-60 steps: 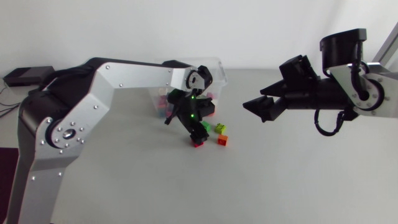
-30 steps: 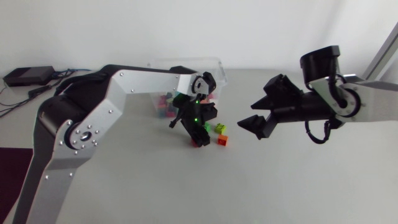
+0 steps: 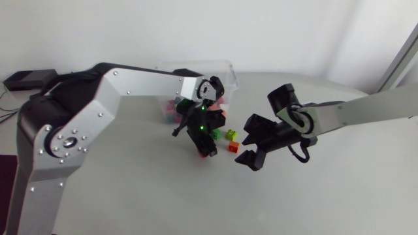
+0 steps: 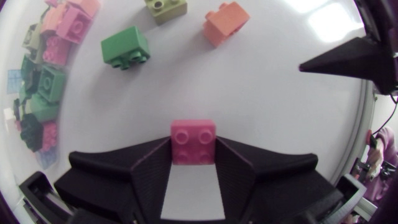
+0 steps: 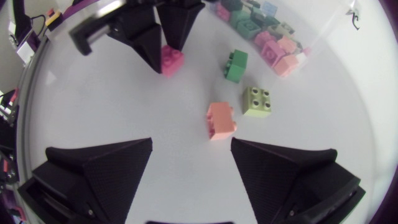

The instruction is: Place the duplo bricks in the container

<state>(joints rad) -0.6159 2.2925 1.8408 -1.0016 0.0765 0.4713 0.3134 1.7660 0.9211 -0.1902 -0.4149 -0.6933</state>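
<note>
Left gripper (image 4: 193, 150): yours, clamped on the pink brick (image 4: 193, 138), low on the table (image 3: 144, 202) near the container (image 3: 196, 68).
Right gripper (image 5: 191, 144): yours, spread wide just right of the orange brick (image 5: 221, 121).
Loose: green brick (image 5: 236, 65), lime brick (image 5: 257, 100).

In the head view, the container (image 3: 225, 73) is being seen at the upper centre of the frame, standing on the bench (image 3: 130, 196), with a heap of bricks (image 3: 171, 109) lying in it. Just in front of it, at the centre of the frame, a single brick (image 3: 208, 151) is being held between the left arm's jaws, touched from both sides. Three loose bricks (image 5: 257, 101) are being left on the bench just right of it, apart from one another, between it and the right arm's jaws. Those are being kept spread at centre right, touching nothing.
</note>
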